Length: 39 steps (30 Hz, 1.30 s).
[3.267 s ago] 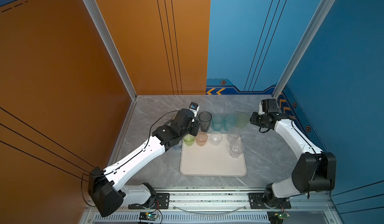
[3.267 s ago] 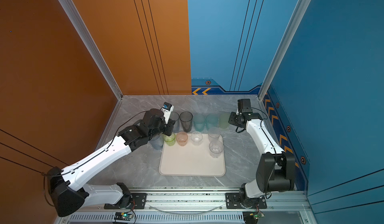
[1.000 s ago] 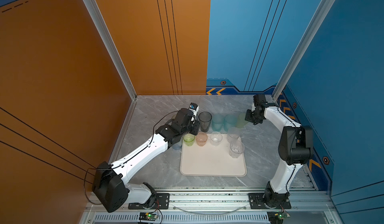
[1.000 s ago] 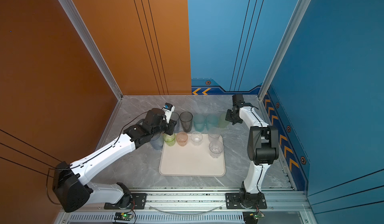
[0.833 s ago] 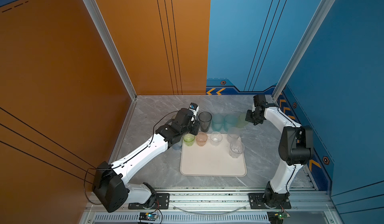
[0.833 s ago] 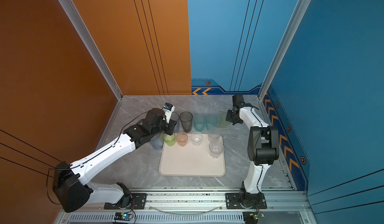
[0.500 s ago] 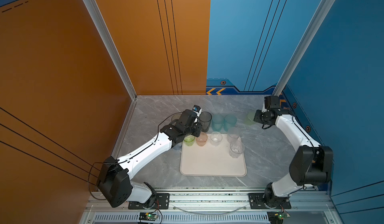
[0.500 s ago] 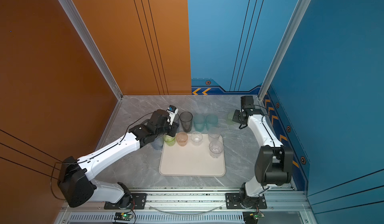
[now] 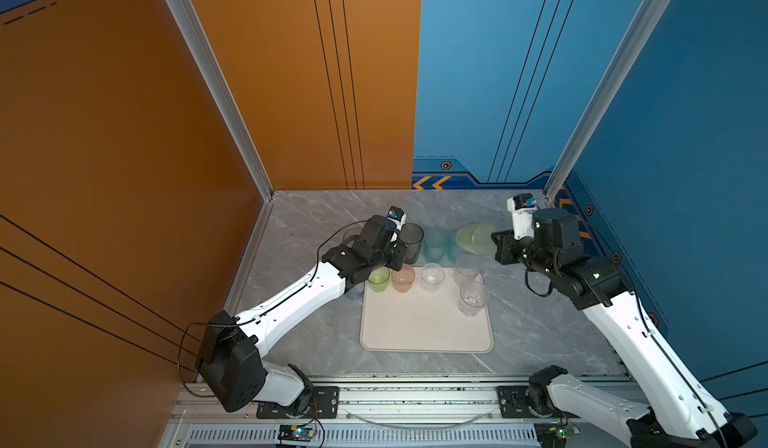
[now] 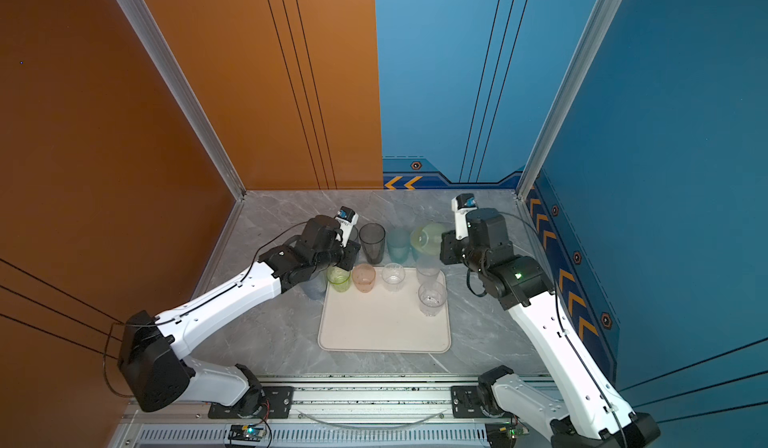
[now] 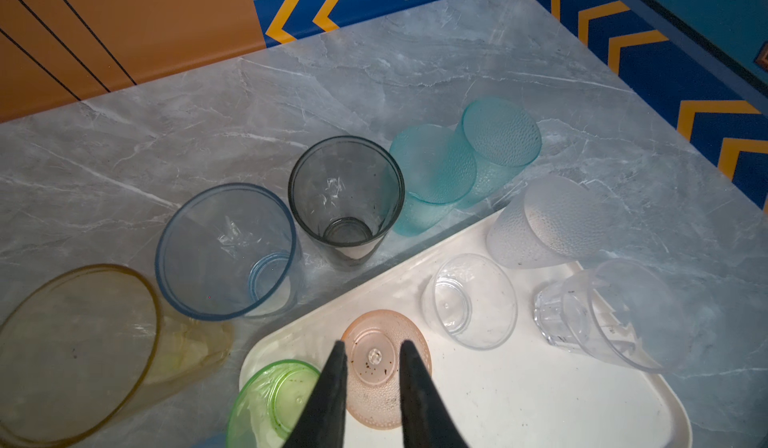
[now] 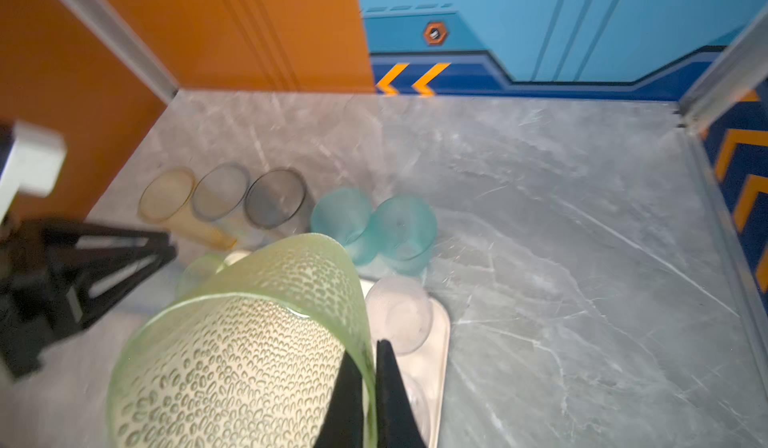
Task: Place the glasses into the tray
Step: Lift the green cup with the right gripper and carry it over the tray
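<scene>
Green-tinted, dimpled and translucent, a tall plastic tumbler has been lifted out of the right end of the back row, where it stood on the grey marble surface 1 second earlier. In both top views it is now seen tilted in the air, pinched by the right end effector, near the far right corner of the cream-white rectangular tray but not yet over its bare middle. The pick is therefore judged done; the carry and set-down remain. 5 glasses are counted on the tray already, along its far edge and right side.

From the left wrist, the left end effector is shown partly spread and empty above a short pink tumbler on the tray. A yellow tumbler, a blue tumbler, a smoky grey tumbler and 2 teal tumblers are left on the surface beyond it.

From the right wrist, the fingers are seen pressed together on the green tumbler's wall, its scale-like embossing plain; the background is blurred.
</scene>
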Tool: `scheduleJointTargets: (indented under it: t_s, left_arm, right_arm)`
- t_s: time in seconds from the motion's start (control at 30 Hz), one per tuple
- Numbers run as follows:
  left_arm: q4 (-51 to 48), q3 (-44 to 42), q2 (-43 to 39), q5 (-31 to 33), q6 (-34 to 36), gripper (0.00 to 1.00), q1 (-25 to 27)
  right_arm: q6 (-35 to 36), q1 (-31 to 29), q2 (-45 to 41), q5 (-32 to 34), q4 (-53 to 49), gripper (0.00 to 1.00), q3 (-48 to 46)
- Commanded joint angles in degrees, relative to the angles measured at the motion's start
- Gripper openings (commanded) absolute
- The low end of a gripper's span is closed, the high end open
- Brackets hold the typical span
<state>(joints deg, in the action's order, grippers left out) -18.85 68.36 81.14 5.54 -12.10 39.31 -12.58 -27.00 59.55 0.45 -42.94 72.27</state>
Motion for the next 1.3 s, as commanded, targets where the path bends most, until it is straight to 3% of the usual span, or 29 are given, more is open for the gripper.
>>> scheduleJointTargets:
  t_s: [0.0, 0.13, 0.37, 0.7, 1.27]
  left_arm:
    - [-0.75, 2.71, 0.67, -2.14, -0.73, 0.24, -0.46]
    - [-0.79, 3.79, 0.68, -2.70, -0.99, 0.24, -0.54]
    - [-2.19, 4.24, 0.52, -2.25, -1.51, 0.24, -0.63]
    - [-2.95, 3.89, 0.68, -2.73, -1.88, 0.25, -0.55]
    - [-3.39, 3.60, 1.90, -3.68, -1.61, 0.25, -1.23]
  right_arm:
    - [2.10, -6.42, 0.48, 4.37, -8.22, 0.00, 1.21]
    - [2.21, -15.25, 2.26, 8.65, -12.43, 0.00, -0.34]
    - [-0.56, -21.19, 5.84, 7.79, -14.10, 0.00, -3.42]
    - [-0.79, -21.16, 14.14, 7.64, -11.06, 0.00, -5.33]
    - [0.42, -15.71, 22.37, 4.94, -4.77, 0.00, -6.54]
